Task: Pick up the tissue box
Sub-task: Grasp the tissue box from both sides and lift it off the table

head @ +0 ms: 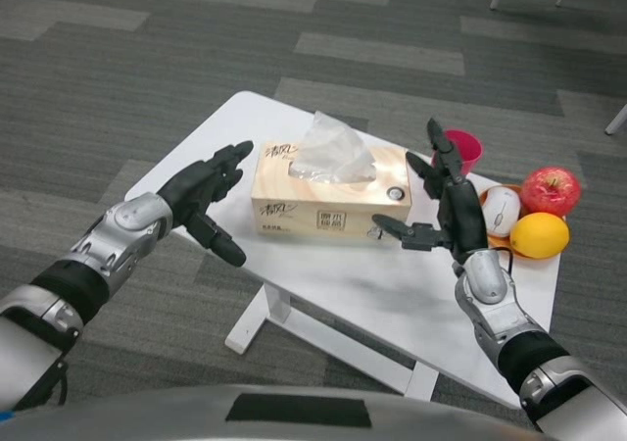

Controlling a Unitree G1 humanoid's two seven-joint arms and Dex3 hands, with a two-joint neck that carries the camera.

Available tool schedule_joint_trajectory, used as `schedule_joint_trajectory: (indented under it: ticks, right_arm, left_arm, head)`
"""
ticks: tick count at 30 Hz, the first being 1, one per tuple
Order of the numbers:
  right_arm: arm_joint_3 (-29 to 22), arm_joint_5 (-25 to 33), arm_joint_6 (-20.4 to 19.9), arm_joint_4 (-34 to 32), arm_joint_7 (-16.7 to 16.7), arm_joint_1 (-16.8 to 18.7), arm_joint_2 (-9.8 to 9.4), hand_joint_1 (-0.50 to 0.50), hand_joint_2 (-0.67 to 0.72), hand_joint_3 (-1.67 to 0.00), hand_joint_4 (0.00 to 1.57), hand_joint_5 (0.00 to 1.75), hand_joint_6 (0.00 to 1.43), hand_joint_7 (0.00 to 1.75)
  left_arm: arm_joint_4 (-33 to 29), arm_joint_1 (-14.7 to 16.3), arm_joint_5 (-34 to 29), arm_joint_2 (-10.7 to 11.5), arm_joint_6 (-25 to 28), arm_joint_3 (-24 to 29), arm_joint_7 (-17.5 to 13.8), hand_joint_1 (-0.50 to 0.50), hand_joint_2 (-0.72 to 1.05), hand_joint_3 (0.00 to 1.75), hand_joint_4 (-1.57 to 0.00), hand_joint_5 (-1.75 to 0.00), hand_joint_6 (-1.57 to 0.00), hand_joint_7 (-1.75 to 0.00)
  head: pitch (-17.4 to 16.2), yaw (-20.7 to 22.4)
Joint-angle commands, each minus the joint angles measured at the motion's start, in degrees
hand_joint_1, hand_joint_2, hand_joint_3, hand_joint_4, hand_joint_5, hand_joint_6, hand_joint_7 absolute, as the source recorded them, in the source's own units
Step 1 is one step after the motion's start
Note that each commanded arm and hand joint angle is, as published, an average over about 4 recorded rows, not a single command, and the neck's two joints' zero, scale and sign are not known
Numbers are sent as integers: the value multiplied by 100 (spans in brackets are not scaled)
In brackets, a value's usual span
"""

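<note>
Left hand [206, 194] and right hand [443, 206], both open and empty, flank the tissue box [328, 198] between them: approach stage, with closing inward on its ends judged next.

Pink cup [464, 150] probably just beside tissue box [328, 199]

Right hand [446, 201] hides part of the mouse [501, 209] — cup [462, 150] too.
</note>
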Motion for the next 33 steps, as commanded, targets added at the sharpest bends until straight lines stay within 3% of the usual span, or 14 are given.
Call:
schedule_joint_trajectory:
  ticks: [1, 8, 19, 33]
  right_arm:
    - [112, 69, 102, 376, 68, -345, -19, 12, -35, -48, 12, 29, 0, 7]
    - [272, 69, 225, 1011, 92, -769, 104, 12, -41, -48, 9, 29, 0, 7]
    - [494, 69, 340, 1910, 121, -1202, 236, 12, -40, -48, 14, 29, 0, 7]
    - [837, 67, 386, 2186, 121, -1244, 285, 12, -37, -48, 14, 29, 0, 7]
  left_arm:
    - [-8, 12, -40, -62, -68, 30, 46, 50, -19, 0, 0, -10, 0, 0]
    - [0, -3, -80, -102, -90, 5, 74, 50, -19, 0, 0, -10, 0, 0]
    - [9, -27, -93, -132, -103, 3, 76, 50, -19, 0, 0, -10, 0, 0]
    - [29, -31, -126, -170, -134, 1, 76, 50, -19, 0, 0, -10, 0, 0]
  head:
    - [0, 0]
    - [96, -7]
    - [189, -110]
    - [301, -185]
